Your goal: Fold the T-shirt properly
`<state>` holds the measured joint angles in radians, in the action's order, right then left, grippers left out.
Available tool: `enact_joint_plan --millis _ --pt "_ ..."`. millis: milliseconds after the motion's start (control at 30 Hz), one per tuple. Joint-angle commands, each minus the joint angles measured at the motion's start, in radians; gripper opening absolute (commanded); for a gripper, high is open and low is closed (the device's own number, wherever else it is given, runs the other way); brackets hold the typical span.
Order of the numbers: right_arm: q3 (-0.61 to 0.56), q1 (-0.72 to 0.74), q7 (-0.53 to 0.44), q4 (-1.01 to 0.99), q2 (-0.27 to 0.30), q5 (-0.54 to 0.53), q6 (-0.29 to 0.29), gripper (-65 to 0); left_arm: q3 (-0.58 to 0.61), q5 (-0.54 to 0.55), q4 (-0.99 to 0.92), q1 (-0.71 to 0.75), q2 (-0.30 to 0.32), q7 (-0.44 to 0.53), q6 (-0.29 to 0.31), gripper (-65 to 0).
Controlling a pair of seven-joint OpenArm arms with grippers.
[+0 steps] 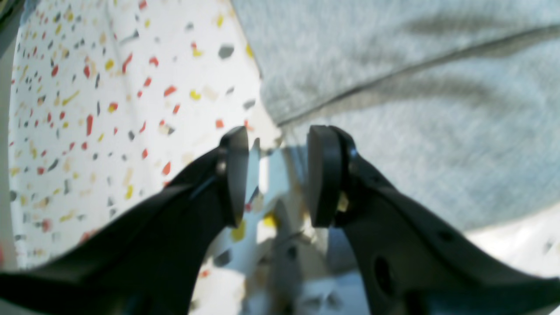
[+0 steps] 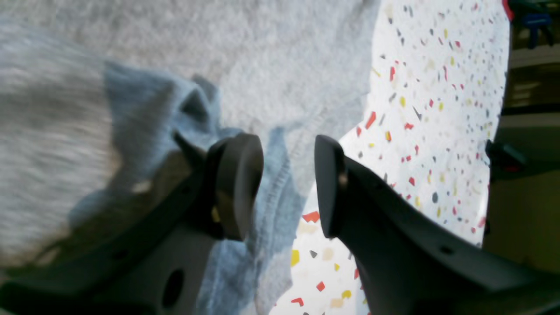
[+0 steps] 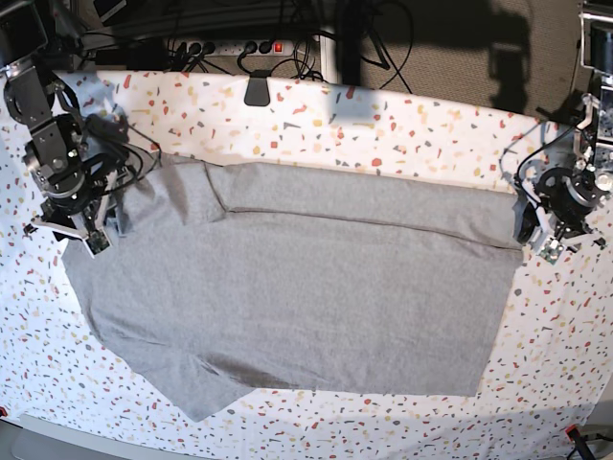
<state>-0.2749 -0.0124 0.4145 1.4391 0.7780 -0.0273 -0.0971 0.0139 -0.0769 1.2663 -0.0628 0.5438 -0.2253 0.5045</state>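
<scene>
First fold laid, both claws open.
Left claw (image 1: 276, 175) and right claw (image 2: 288, 188) gaped, empty, at the shirt's (image 3: 306, 297) ends; retreat straight, snagging nothing.

A robotics lab: speckled worktable (image 3: 316, 125), power strip (image 3: 239, 46) and tangled cables (image 3: 383, 38).

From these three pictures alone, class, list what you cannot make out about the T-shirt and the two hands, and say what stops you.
- Lettering: only plain grey of the T-shirt shows in all views; its underside is hidden.
- Sleeve by the right hand: right wrist view is blurred, and the fingers cover part of the bunched cloth.
- Left hand: left wrist view is blurred; contact with the hem is unclear.
</scene>
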Motion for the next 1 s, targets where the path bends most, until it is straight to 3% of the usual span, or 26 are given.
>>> enact_joint_plan --millis 0,200,367,633,767,967 --pt "0.013 0.003 -0.013 0.032 0.030 0.013 0.012 -40.6 -0.009 0.003 0.045 -0.011 0.032 0.013 0.015 -42.5" --pt "0.013 -0.105 0.027 0.156 0.093 0.073 0.057 -40.6 -0.009 -0.094 0.242 0.067 0.082 -0.036 0.035 -42.5" --pt "0.014 -0.206 0.046 0.227 0.131 0.080 0.084 -40.6 -0.009 -0.169 0.281 0.121 0.094 -0.043 0.070 -42.4" --pt "0.014 -0.248 0.065 0.256 0.134 0.080 0.087 -40.6 0.100 -0.241 0.281 0.143 0.131 -0.037 0.072 -42.4" --pt "0.014 -0.249 0.080 0.256 0.134 0.080 0.087 -40.6 0.187 -0.316 0.280 0.143 0.142 -0.040 0.039 -42.4" --pt "0.014 -0.249 0.085 0.256 0.133 0.080 0.087 -40.6 0.226 -0.327 0.280 0.141 0.141 -0.036 -0.018 -42.5"
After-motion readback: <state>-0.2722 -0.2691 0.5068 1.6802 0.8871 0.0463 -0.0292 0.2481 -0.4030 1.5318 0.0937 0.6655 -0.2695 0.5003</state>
